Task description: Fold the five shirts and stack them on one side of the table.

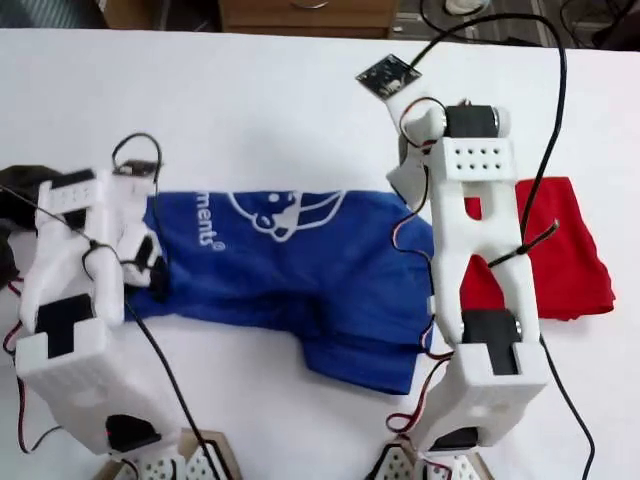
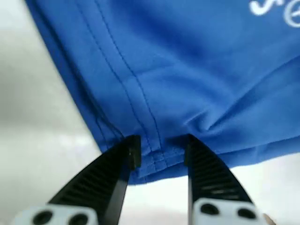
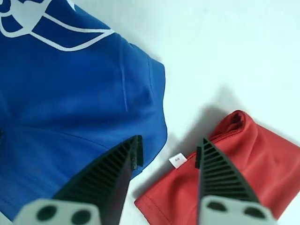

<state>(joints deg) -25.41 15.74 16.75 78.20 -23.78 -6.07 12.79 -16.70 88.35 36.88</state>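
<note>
A blue shirt [image 1: 300, 260] with white print lies spread and rumpled across the middle of the white table [image 1: 250, 100]. A folded red shirt [image 1: 565, 250] rests to its right, partly under the right arm. My left gripper [image 1: 150, 258] is at the blue shirt's left edge. In the left wrist view it [image 2: 161, 150] stands open, its fingers straddling the stitched hem of the blue shirt [image 2: 187, 70]. My right gripper [image 1: 405, 185] hovers open at the blue shirt's upper right corner, above the gap [image 3: 168, 152] between the blue shirt [image 3: 70, 93] and the red shirt [image 3: 234, 164].
A small black board [image 1: 388, 75] on a cable is mounted on the right gripper. Black cables loop over both arms. A dark object [image 1: 18, 190] sits at the table's left edge. The far half of the table is bare white surface.
</note>
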